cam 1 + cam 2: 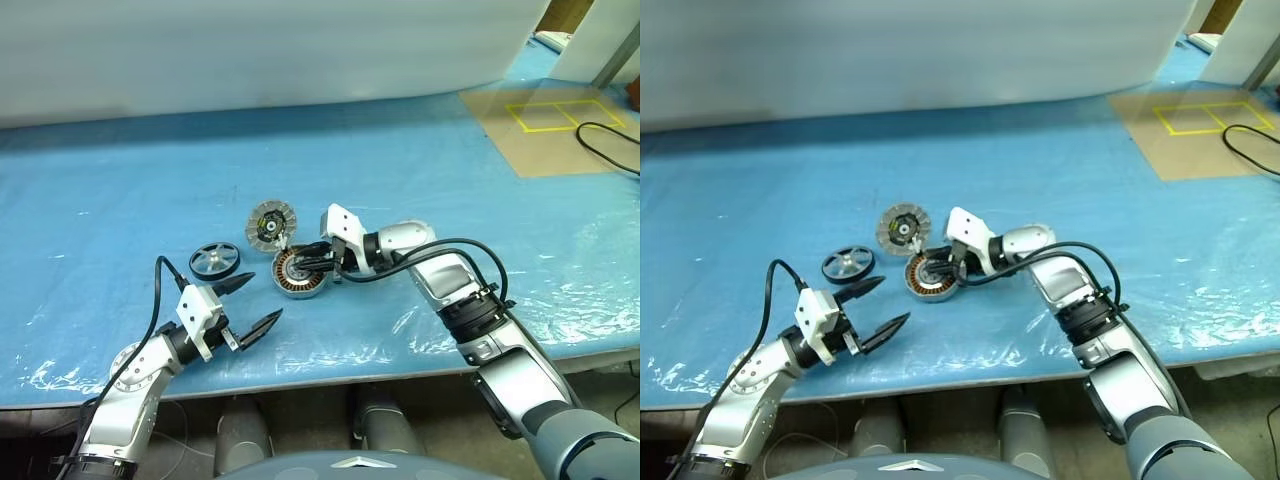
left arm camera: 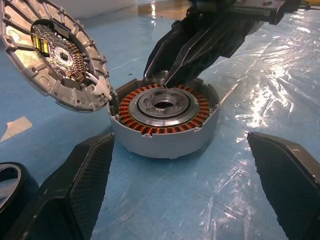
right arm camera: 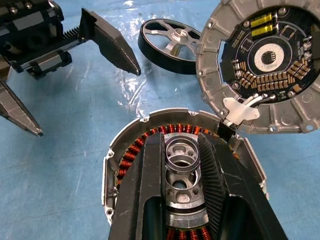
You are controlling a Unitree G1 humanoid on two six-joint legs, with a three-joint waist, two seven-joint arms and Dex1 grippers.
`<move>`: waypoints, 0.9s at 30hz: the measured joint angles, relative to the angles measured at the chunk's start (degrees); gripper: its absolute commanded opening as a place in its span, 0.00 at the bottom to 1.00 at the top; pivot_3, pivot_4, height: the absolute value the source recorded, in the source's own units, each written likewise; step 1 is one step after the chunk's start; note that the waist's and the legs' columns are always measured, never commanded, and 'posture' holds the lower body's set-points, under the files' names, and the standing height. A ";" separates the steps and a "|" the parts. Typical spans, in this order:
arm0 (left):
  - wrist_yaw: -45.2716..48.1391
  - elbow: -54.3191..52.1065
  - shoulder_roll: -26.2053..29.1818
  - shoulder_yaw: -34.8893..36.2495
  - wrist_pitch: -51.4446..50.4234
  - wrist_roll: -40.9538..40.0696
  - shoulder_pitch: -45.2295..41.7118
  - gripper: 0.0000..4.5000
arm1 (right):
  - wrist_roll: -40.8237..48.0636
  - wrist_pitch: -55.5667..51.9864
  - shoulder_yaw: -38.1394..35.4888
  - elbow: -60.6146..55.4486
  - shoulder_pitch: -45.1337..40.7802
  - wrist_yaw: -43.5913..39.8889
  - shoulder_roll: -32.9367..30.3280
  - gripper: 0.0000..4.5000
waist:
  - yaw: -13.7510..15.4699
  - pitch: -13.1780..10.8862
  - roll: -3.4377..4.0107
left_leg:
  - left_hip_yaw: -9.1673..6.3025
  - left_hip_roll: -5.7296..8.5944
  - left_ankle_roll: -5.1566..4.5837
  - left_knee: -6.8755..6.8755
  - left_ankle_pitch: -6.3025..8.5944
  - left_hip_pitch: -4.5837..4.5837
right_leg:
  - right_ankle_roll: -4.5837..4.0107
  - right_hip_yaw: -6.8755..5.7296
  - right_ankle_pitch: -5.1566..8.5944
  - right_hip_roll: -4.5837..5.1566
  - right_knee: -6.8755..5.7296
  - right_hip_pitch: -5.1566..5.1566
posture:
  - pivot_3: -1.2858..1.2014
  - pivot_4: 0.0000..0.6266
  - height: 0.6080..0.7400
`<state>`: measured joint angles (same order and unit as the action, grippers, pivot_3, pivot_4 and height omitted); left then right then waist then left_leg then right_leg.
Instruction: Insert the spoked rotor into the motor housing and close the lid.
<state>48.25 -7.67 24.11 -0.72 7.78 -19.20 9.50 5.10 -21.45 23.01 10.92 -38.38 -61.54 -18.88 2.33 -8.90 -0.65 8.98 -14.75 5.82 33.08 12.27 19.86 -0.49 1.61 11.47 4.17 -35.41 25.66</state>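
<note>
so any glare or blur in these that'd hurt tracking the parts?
Left wrist view: strong glare on the crinkled blue plastic table cover, and its own black fingers are soft up close. Right wrist view: round silver-rimmed housing with copper windings and ribbed silver lid sharp. Head views: only mild sheen along the table's front edge.

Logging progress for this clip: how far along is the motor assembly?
Nothing finished yet. The spoked rotor lies on the table beside the open left pincer. The right pincer, nearly shut, sits over the motor housing centre. The lid stands open. Left: insert rotor, close lid.
</note>
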 measured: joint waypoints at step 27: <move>-0.05 0.21 -0.05 -0.01 0.22 0.18 -0.29 1.00 | -2.94 0.96 0.29 2.91 0.26 0.41 1.16 0.13 | 0.01 0.00 0.00 | 0.00 0.00 0.00 0.02 0.00 -0.01 | 0.00 0.00 0.00 0.00 -0.03 0.00 | 0.52 0.24 1.00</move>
<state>48.21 -7.46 24.05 -0.73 8.00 -19.02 9.21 2.16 -20.49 23.31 13.83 -38.12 -61.13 -17.73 2.34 -8.90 -0.66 8.98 -14.74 5.82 33.10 12.27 19.85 -0.49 1.61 11.47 4.17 -35.44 25.66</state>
